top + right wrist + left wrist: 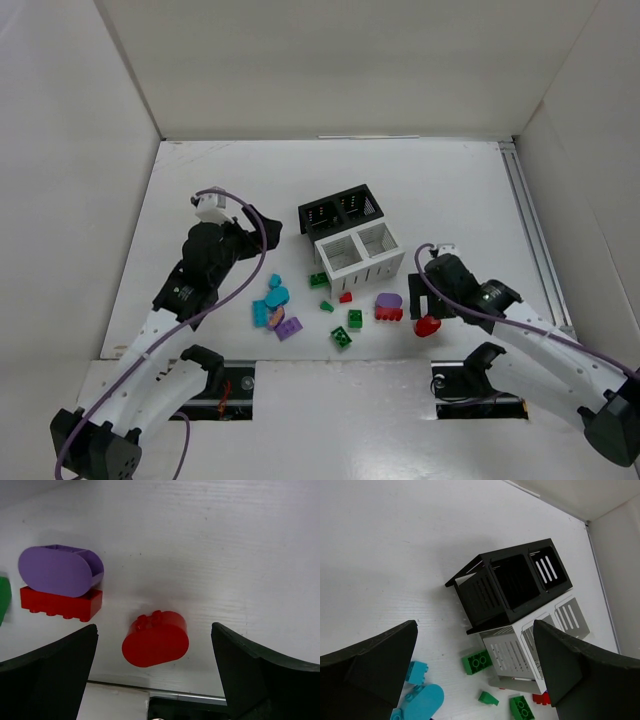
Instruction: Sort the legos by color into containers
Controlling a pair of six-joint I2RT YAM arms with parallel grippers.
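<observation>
The black bin (pixel 340 210) and the white bin (pixel 360 256) stand side by side mid-table; both look empty. Loose legos lie in front of them: teal pieces (pixel 275 293), a purple brick (pixel 288 327), green bricks (pixel 355 319), a small red one (pixel 345 297), and a purple oval (pixel 388 300) on a red brick (pixel 388 314). A red oval lego (pixel 428 326) lies near the front edge. My right gripper (pixel 424 300) is open above it, and the oval (pixel 156 642) lies between the fingers. My left gripper (pixel 267 230) is open and empty, left of the black bin (pixel 480 597) and the white bin (pixel 510 652).
White walls enclose the table on the left, back and right. The near table edge with a metal strip (pixel 165 697) runs just below the red oval. A green brick (pixel 477 662) rests against the white bin's wall. Teal pieces (pixel 422 702) lie by my left finger.
</observation>
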